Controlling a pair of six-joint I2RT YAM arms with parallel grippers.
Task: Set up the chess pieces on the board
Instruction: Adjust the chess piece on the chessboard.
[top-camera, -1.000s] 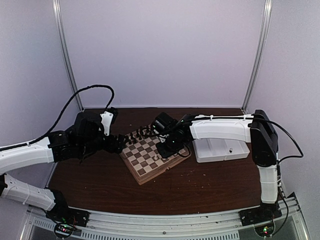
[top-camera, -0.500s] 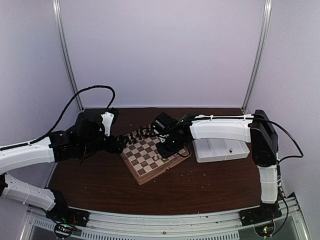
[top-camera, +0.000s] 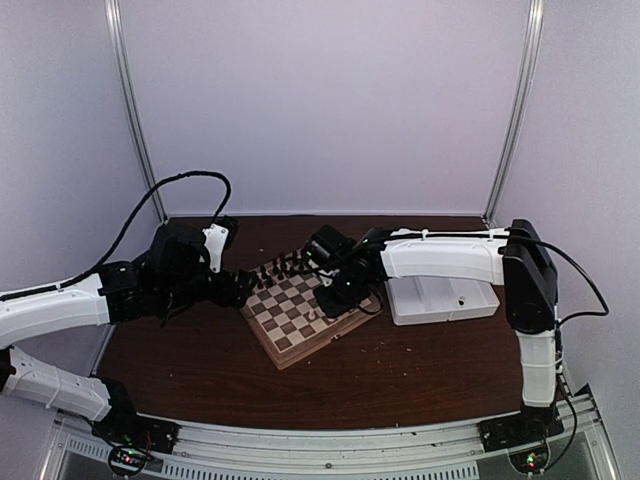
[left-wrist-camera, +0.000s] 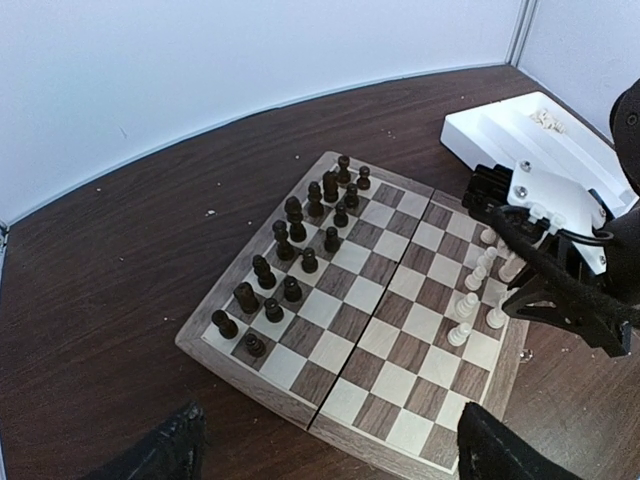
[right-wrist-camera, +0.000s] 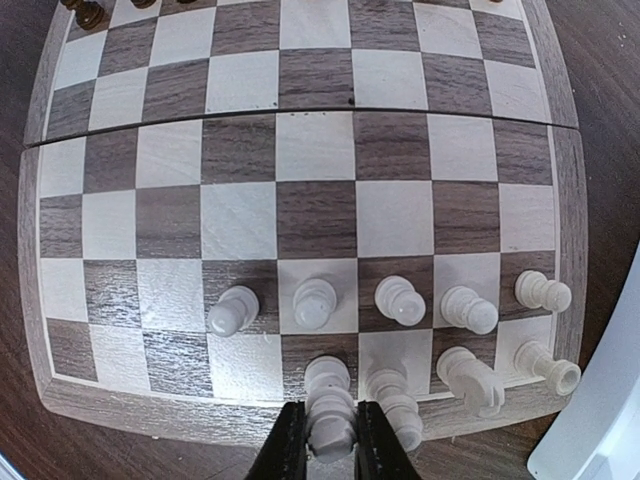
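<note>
The wooden board (top-camera: 292, 322) lies tilted at the table's middle. Cream-white chess pieces (right-wrist-camera: 400, 300) stand in two rows along its near edge in the right wrist view, and the same group (left-wrist-camera: 465, 305) shows in the left wrist view. My right gripper (right-wrist-camera: 330, 442) is shut on one white piece (right-wrist-camera: 328, 400) that stands on a dark back-row square beside another white piece (right-wrist-camera: 398, 405). From above, that gripper (top-camera: 330, 297) sits over the board's right side. My left gripper (left-wrist-camera: 330, 465) hangs open and empty, back from the board's left corner (top-camera: 238, 288).
Dark chess figures (left-wrist-camera: 300, 250) fill two rows on the board's far side. A white tray (top-camera: 445, 298) sits right of the board, close to the right arm. Small crumbs dot the brown table (top-camera: 380, 370).
</note>
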